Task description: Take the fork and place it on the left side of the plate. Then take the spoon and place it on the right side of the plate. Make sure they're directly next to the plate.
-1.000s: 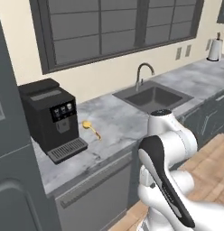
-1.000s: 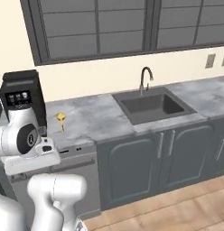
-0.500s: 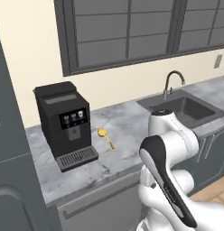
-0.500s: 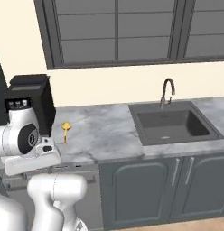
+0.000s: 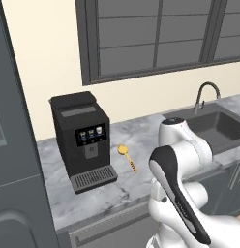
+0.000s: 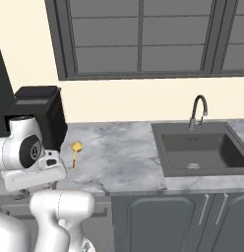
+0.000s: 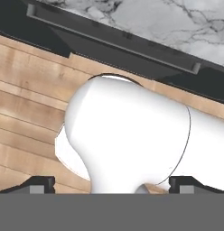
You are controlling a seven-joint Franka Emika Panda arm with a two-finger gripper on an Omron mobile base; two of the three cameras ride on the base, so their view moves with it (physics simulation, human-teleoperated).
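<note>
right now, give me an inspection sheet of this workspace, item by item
Surface: grey marbled counter running along the wall, bare stretch between the coffee machine and the sink.
Job's things: the spoon lies flat on the counter just right of the coffee machine, bowl toward the wall, handle toward the counter edge, touching nothing. Fork and plate: nothing seen.
Clutter: black coffee machine with its drip tray at the front.
Grippers: gripper looks down past the robot's own body at the wood floor; fingertips sit far apart, nothing between them.
Cables: nothing seen.
Surroundings: dark sink with a curved tap, window above, grey cabinet doors below.
</note>
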